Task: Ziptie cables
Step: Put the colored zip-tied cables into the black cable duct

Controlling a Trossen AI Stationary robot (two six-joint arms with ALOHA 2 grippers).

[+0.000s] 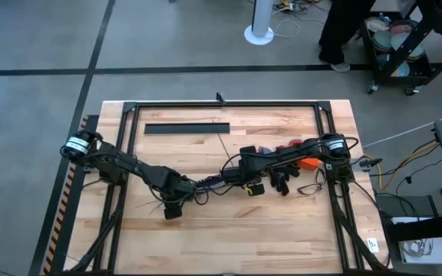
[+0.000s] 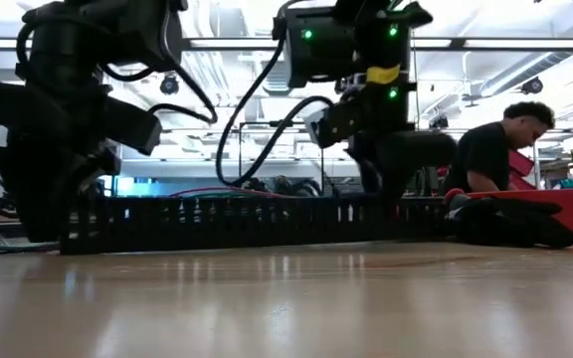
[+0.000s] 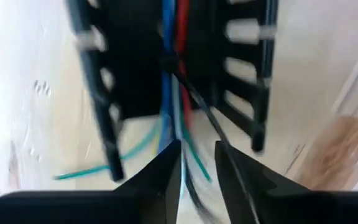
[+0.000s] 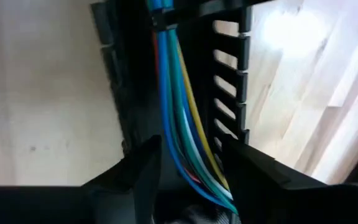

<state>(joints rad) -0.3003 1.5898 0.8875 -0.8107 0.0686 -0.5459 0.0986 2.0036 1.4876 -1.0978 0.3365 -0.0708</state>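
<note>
A long black comb-toothed duct (image 2: 237,224) lies across the table's middle, under both arms. Coloured cables (image 4: 185,124) in blue, teal, yellow, white and red run along its channel. A dark ziptie (image 3: 166,60) rings the cables (image 3: 173,37), and its thin tail (image 3: 209,115) slants toward my left gripper (image 3: 198,168). That gripper (image 1: 194,186) sits over the duct left of centre, fingers close together. My right gripper (image 4: 191,165) (image 1: 227,175) sits just to its right, astride the bundle. A second dark band (image 4: 160,22) crosses the cables farther on. My left gripper has the ziptie's free tail (image 3: 225,149) running over its right finger, beside the blue cable. The fingers point down along the duct's channel; what lies deeper in the gap is hidden by the fingers. My right gripper has the cable bundle (image 4: 194,168) between its two fingers, from above. One finger (image 4: 148,165) lies on the blue side, the other (image 4: 238,165) on the yellow and white side. The bundle lies in the duct's channel.
Another black duct (image 1: 186,128) lies near the table's far edge. Orange and red items (image 1: 305,162) and small dark parts (image 1: 282,182) sit under the right arm. A person (image 2: 495,159) sits beyond the table by a red box (image 2: 555,209). Bare wood lies along the near edge.
</note>
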